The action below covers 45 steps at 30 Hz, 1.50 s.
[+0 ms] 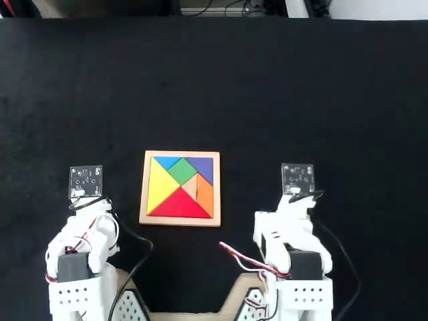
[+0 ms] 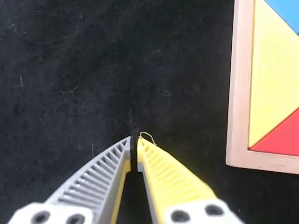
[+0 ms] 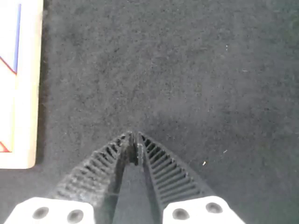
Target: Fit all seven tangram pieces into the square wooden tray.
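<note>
Overhead, seven pieces [image 1: 179, 200] fill the tray [image 1: 144, 190]; wrist views catch edges.

Black cloth-covered table [image 1: 301, 87], square wooden tray [image 1: 143, 194] lying flat near its middle

Wooden tray [image 2: 236, 93] cut off by both wrist views' edges, arm bases [image 1: 75, 297] cropped in high view

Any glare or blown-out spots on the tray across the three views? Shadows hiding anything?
High view: even light, the tray and its tangram pieces are all readable, and no shadows can be made out on the black cloth. Left wrist view: the tray is evenly lit, no glare. Right wrist view: the tray is blown out almost to white, and the tangram pieces inside it are barely readable.
</note>
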Available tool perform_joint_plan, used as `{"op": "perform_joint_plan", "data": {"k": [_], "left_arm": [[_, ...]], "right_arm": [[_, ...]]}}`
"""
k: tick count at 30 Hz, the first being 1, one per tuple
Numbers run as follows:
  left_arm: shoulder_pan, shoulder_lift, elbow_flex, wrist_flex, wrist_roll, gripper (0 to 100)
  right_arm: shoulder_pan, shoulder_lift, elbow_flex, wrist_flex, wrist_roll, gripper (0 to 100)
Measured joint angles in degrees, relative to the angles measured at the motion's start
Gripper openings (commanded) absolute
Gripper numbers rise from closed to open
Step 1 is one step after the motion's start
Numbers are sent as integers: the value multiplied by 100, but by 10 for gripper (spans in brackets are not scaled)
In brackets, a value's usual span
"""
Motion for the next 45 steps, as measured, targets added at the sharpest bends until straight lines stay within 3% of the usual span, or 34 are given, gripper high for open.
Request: {"op": "perform_joint_plan", "data": {"k": [10,45], "left_arm": [[0,0,0,0,0,30],[0,0,0,0,0,30]], "right_arm": [[53,0,0,0,466,12],[53,0,0,0,492,15]]}}
